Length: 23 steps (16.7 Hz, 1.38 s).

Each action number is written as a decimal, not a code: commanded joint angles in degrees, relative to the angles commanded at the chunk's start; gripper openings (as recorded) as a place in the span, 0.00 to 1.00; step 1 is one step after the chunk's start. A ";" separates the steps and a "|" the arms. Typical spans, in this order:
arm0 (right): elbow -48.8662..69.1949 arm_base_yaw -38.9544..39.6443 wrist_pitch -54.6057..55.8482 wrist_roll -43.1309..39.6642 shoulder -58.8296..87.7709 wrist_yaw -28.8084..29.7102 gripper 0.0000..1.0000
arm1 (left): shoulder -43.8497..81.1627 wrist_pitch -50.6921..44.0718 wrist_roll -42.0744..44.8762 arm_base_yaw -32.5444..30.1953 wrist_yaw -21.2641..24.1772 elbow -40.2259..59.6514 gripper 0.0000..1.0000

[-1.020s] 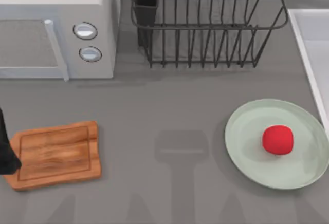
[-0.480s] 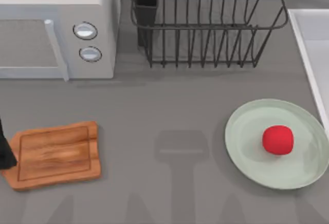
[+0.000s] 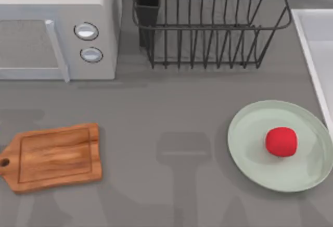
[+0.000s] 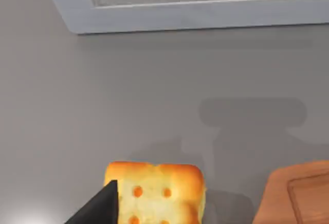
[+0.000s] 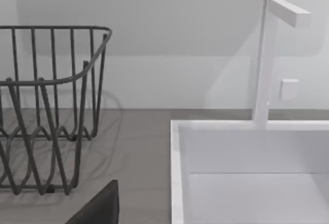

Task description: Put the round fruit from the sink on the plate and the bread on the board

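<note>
The red round fruit lies on the mint-green plate at the table's right. Beyond the plate, at the right edge, is the white sink, whose basin looks bare in the right wrist view. The wooden board lies bare at the left, handle toward the left edge. In the left wrist view the golden bread sits on the grey table beside the board's corner. A dark part of my left gripper is right against the bread. My right gripper is near the sink.
A white microwave stands at the back left, its door just beyond the bread. A black wire dish rack sits at the back centre. A white faucet rises behind the sink.
My left arm has drawn away over the left edge of the top view, uncovering the board's handle. The fruit, plate and board have not moved.
</note>
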 joint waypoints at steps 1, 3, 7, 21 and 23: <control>0.00 0.00 0.00 0.00 0.00 0.00 1.00 | 5.90 -3.27 1.09 0.88 0.00 3.89 1.00; 0.00 0.00 0.00 0.00 0.00 0.00 1.00 | 17.70 -9.72 3.26 2.61 0.01 11.59 1.00; 0.00 0.00 0.00 0.00 0.00 0.00 1.00 | 39.00 -21.28 7.13 5.72 -0.01 25.37 1.00; 0.00 0.00 0.00 0.00 0.00 0.00 1.00 | 58.08 -30.92 10.62 8.47 -0.10 37.23 1.00; 0.00 0.00 0.00 0.00 0.00 0.00 1.00 | 59.49 -27.74 10.66 8.57 -0.09 35.37 1.00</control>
